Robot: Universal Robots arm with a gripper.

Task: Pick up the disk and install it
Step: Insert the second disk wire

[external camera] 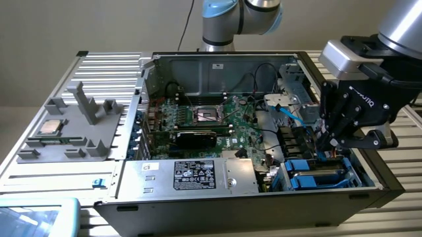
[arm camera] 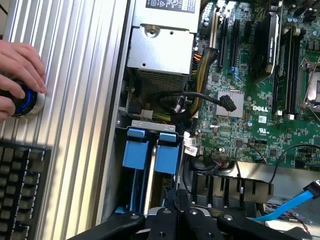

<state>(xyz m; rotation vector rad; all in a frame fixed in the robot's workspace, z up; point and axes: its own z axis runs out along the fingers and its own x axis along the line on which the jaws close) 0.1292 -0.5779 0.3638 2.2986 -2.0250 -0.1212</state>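
The gripper was clenched tight with nothing visibly in it, poised over the blue-framed disk sitting in the computer case's corner bay, apparently pressing it home.

We see our arm built of silver tubes with pale blue joint caps. Our wrist carries a light grey block, and below it our black pincer bears white lettering and linked black fingers with round pivot bolts.
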